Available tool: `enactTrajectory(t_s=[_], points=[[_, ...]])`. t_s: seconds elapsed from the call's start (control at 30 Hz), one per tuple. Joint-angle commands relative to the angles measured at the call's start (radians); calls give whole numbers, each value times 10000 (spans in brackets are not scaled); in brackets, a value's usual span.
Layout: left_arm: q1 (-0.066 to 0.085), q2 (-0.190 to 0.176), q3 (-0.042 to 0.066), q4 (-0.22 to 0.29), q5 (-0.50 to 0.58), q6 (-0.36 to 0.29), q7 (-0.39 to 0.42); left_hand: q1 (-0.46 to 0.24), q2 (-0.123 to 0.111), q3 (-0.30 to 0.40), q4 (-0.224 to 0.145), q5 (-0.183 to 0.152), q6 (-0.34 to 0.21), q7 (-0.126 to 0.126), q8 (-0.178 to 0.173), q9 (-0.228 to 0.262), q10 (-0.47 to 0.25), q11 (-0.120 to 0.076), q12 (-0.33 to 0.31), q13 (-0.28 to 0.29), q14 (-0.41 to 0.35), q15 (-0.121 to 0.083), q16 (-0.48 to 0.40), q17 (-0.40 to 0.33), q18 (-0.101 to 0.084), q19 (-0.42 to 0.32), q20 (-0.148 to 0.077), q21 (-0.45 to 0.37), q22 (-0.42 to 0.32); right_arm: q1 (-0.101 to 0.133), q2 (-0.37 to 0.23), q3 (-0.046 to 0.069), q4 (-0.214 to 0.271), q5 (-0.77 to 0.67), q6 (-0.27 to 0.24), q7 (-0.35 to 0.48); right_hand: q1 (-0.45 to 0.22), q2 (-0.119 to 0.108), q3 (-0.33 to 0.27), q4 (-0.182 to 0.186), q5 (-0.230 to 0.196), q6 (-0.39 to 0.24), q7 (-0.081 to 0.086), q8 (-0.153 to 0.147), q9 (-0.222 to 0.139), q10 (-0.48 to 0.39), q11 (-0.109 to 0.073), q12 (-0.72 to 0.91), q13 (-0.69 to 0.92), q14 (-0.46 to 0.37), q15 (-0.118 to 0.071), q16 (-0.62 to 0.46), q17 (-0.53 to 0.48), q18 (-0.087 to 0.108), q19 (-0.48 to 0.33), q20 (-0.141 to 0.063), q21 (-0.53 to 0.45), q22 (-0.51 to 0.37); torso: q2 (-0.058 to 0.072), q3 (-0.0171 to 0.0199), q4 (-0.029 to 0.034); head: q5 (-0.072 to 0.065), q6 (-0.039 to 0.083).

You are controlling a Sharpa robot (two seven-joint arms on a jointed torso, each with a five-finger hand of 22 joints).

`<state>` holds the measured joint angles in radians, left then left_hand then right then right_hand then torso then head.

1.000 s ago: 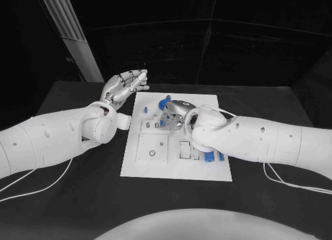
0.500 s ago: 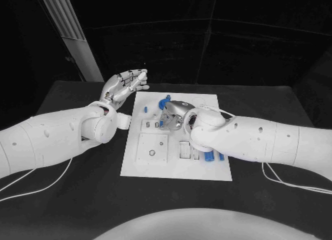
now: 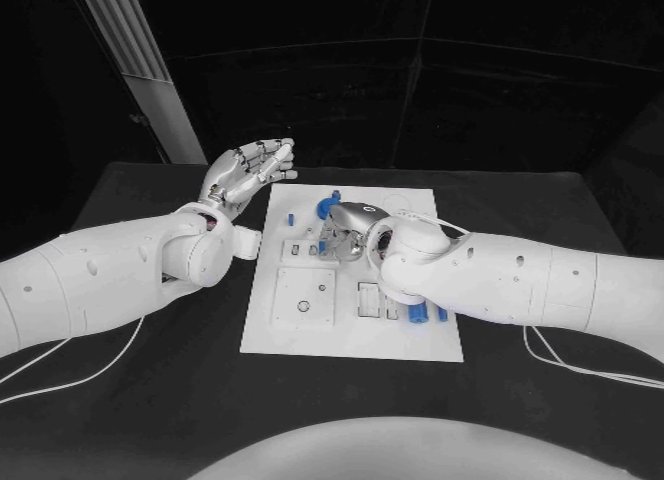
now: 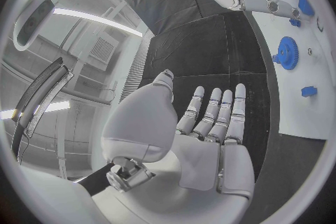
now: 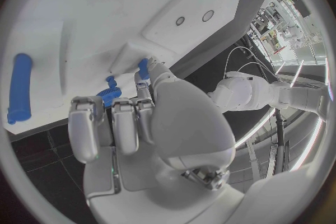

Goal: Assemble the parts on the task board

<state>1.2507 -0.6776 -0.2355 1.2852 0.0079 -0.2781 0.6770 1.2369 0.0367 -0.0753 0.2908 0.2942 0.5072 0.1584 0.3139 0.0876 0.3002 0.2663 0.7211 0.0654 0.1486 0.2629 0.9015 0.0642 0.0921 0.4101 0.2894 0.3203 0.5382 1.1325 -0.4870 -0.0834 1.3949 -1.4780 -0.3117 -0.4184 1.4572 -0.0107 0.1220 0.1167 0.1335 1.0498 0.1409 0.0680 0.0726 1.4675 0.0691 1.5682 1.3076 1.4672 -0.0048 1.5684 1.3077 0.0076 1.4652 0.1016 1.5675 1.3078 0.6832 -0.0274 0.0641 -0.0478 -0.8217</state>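
Observation:
The white task board [image 3: 354, 335] lies mid-table. My right hand [image 3: 355, 228] is curled down over its middle, and the thumb and a finger pinch a small blue peg [image 5: 143, 67] against a raised white block. A blue gear [image 3: 326, 207] stands just beyond that hand, partly hidden behind the fingers [image 5: 107, 95]. My left hand [image 3: 247, 173] is raised beside the board's far left corner, palm sideways and fingers straight, holding nothing [image 4: 210, 123]. A small blue piece [image 3: 292, 216] lies near it. Two blue pegs [image 3: 420, 313] lie by the board's right side.
A long blue cylinder [image 5: 19, 87] rests on the board [image 5: 105, 11]. Square and slotted recesses [image 3: 306, 297] occupy the board's near half. White cables [image 3: 577, 365] trail over the black table on the near side of my right arm. A pale post [image 3: 138, 70] stands at the far left.
My right hand has stayed over the board's middle. The left hand has stayed raised and still.

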Motion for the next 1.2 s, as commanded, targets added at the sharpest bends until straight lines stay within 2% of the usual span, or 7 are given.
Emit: enactTrajectory(t_s=[0.03, 0.2, 0.47, 0.67, 0.8, 0.97, 1.2], points=[[16, 3, 8, 12, -24, 84, 2324, 11, 85, -58, 11, 67, -73, 1355, 27, -12, -76, -11, 36, 0, -73, -25, 34, 15, -3, -96, -1, 22, -15, -5, -7, -8, -16, -85, 150, -13, -135, -156, -116, -2, 80, -254, 69, -67, -69, 1033, 110, 26, 2632, 1036, 101, 24, 2631, -76, 1056, 97, 33, 2630, 7, 1, -5, -26, 22], [16, 3, 8, 8, -24, 80, 2320, 11, 85, -58, 11, 67, -73, 1355, 27, -12, -76, -11, 36, 0, -73, -25, 34, 15, -3, -96, -1, 22, -15, -10, -8, -9, 8, -94, 216, 24, -445, -473, -291, 34, 0, -712, 272, -33, -61, 1033, 287, 26, 2632, 1036, 237, 24, 2631, -76, 1056, 215, 33, 2630, -2, -3, -11, -69, 28], [16, 8, 8, 6, -24, 93, 2316, 11, 85, -58, 11, 67, -73, 1355, 27, -12, -76, -11, 36, 0, -73, -25, 34, 15, -3, -96, -1, 22, -15, -18, -17, -9, 38, -105, 99, 116, -516, -525, -312, 65, -118, -750, 303, -8, -46, 1033, 321, 26, 2632, 1036, 270, 24, 2631, -76, 1056, 250, 33, 2630, 7, 0, 2, -98, 44], [16, 13, 8, 4, -24, 101, 2318, 11, 85, -58, 11, 67, -73, 1355, 27, -12, -76, -11, 36, 0, -73, -25, 34, 15, -3, -96, -1, 22, -15, -21, -59, -9, 93, -132, -301, 234, -563, -602, -321, 93, -179, -895, 348, -29, -53, 1033, 361, 26, 2632, 1036, 295, 24, 2631, -76, 1056, 285, 33, 2630, 5, -3, -1, -90, 51], [16, 7, 8, -4, -24, 112, 2308, 18, 91, -68, 12, 83, -100, 1356, 34, -16, -81, -11, 37, -1, -75, -25, 38, 15, -4, -98, -1, 23, -16, -21, -171, -8, 226, -176, -997, 480, -791, -806, -390, 298, -343, -1152, 474, -33, -59, 1033, 466, 26, 2632, 1036, 359, 24, 2631, -76, 1056, 349, 33, 2630, 13, 9, -8, -43, 87], [19, -28, 8, -20, -33, 107, 2248, 42, 81, -95, 9, 100, -157, 1361, 54, -24, -85, -10, 43, -1, -74, -24, 47, 16, -5, -102, -1, 25, -20, 14, -620, -2, 701, -195, -2318, 1182, -1133, -1139, -388, 926, -567, -1323, 546, 25, -34, 1033, 536, 26, 2632, 1036, 471, 24, 2631, -76, 1056, 466, 33, 2630, -12, 8, 2, 34, 55], [79, -141, 8, -104, -637, 135, 1871, 85, 54, -202, 14, 110, -487, 1367, 107, -65, -21, -14, 89, 5, 42, -37, 124, 25, 5, -77, -3, 56, -26, 502, -1534, 4, 1450, 443, -4314, 2963, -1371, -1080, -515, 1479, -532, -1384, 524, 64, -20, 1033, 504, 26, 2632, 1036, 616, 24, 2631, -76, 1056, 599, 33, 2630, -18, 21, -24, 176, 57]])
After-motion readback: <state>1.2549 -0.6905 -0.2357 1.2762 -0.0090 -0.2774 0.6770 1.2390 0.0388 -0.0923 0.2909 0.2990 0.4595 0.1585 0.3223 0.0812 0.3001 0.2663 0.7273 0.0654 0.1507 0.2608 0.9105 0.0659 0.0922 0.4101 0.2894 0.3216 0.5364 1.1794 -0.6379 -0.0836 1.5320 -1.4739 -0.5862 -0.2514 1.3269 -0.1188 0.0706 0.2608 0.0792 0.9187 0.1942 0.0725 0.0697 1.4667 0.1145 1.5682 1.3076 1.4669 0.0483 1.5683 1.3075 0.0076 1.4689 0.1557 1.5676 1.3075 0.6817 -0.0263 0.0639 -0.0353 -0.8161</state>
